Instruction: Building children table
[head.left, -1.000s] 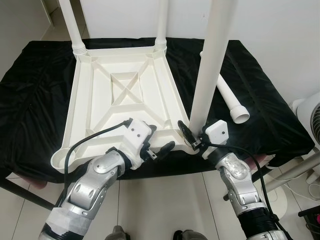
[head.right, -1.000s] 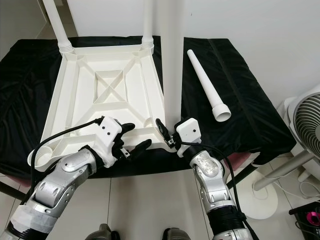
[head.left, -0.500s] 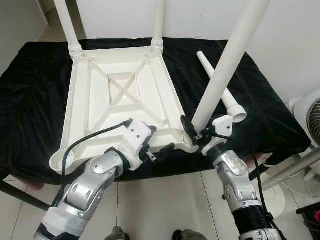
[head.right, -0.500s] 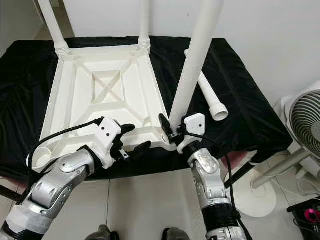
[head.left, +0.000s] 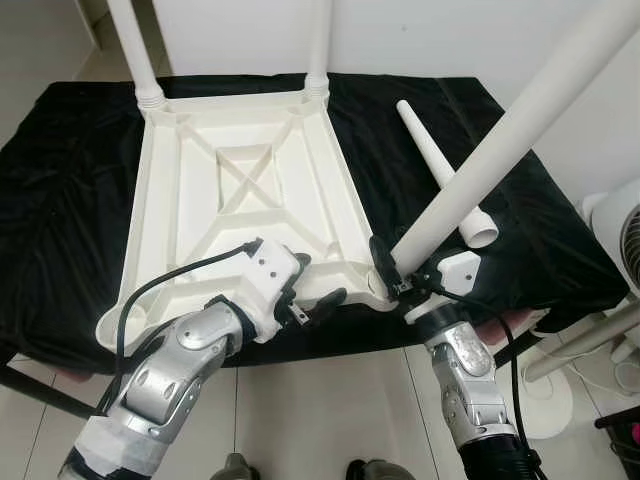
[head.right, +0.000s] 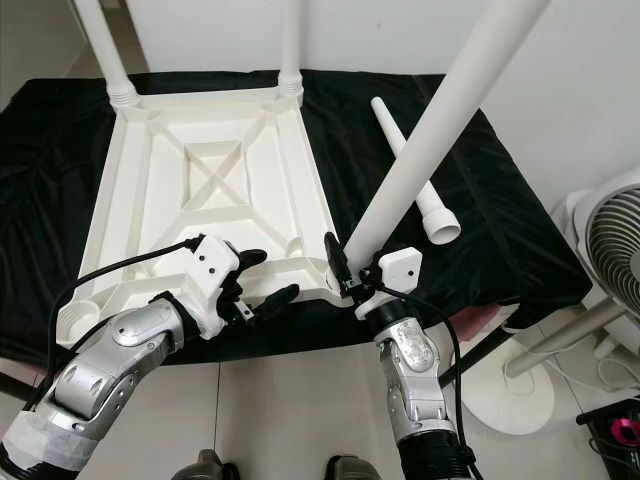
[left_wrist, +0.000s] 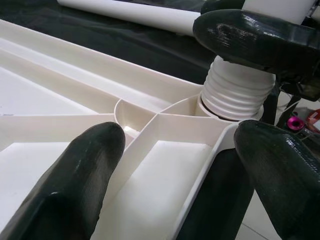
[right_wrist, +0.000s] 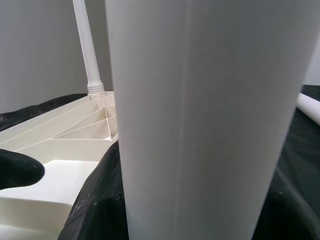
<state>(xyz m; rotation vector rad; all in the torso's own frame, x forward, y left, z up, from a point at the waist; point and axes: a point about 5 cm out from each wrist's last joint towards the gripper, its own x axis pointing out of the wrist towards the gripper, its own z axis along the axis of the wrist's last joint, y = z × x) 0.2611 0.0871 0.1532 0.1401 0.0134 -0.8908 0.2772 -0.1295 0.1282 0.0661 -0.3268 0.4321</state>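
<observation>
The white plastic table lies upside down on a black-covered surface, with two legs standing in its far corners. My right gripper is shut on a third white leg just above its ribbed end, which sits at the near right corner socket. This leg leans steeply up to the right. My left gripper is open, its fingers straddling the near rim beside that corner. A fourth leg lies loose on the cloth to the right.
A white fan stands on the floor to the right of the covered surface. The black cloth hangs over the front edge, with tiled floor below my arms.
The leg in my right gripper has tipped from upright to a steep lean to the right, its ribbed end staying at the corner. My left gripper has held its place.
</observation>
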